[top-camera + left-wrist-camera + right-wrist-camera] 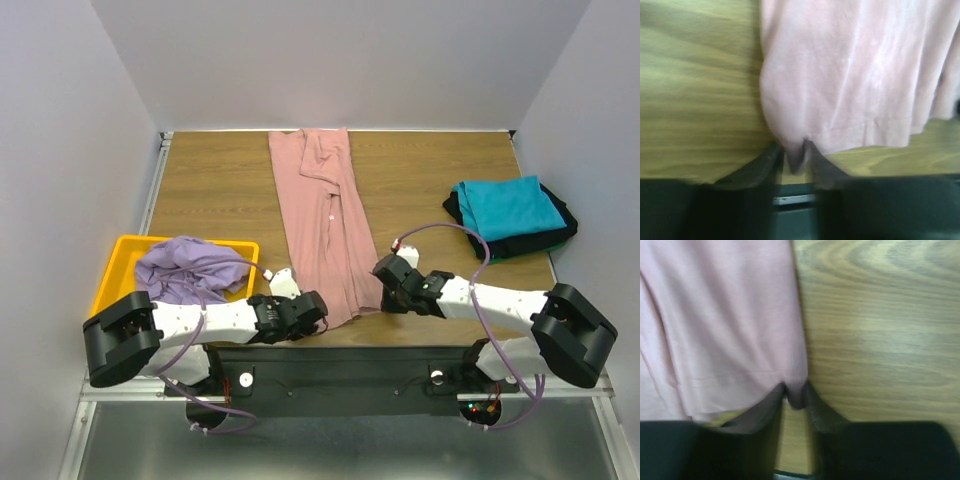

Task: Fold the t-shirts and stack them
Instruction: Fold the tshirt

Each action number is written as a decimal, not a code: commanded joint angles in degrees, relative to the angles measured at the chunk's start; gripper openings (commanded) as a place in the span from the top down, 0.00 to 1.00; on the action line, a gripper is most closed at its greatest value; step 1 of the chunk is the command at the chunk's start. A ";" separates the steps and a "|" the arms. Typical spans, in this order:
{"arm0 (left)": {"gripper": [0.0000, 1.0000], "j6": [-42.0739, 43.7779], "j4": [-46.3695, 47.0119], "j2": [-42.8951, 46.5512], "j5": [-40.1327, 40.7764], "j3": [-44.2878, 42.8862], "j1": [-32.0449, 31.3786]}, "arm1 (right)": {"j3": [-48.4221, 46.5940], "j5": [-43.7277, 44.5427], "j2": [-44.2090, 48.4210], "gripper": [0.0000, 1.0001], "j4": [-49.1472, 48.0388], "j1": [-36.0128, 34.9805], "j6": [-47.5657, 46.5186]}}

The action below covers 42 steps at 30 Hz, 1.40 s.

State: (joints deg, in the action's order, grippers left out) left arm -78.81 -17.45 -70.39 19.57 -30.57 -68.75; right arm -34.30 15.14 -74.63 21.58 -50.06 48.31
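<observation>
A dusty pink t-shirt [322, 215] lies folded into a long strip down the middle of the table. My left gripper [318, 318] is shut on its near left hem corner [794, 152]. My right gripper [381, 285] is shut on its near right hem corner [796, 390]. A lavender t-shirt [190, 268] lies crumpled in the yellow bin [120, 258]. A folded teal t-shirt [505, 205] rests on a folded black t-shirt [555, 232] at the right.
The yellow bin stands at the near left, beside my left arm. The teal and black stack sits near the table's right edge. White walls close in the table on three sides. The table's front edge [795, 200] runs just under both grippers.
</observation>
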 commanded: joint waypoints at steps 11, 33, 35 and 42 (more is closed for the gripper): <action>1.00 5.41 -8.65 -1.69 -6.82 -2.13 -2.17 | 4.78 -4.77 9.67 1.00 12.32 0.32 5.82; 1.00 20.07 8.11 6.14 -4.18 -4.77 8.36 | -10.69 12.09 5.47 1.00 6.72 0.32 -1.03; 1.00 22.02 10.85 6.23 -4.63 -5.03 12.30 | -12.88 15.00 3.28 0.99 5.58 0.32 -0.86; 1.00 29.40 16.13 2.54 -3.84 -9.94 20.75 | -19.22 23.54 -3.41 1.00 -0.66 2.33 -5.06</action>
State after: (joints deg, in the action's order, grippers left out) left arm -55.66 -6.09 -66.11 13.93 -35.79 -51.16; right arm -49.41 30.79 -75.61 27.66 -49.32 46.59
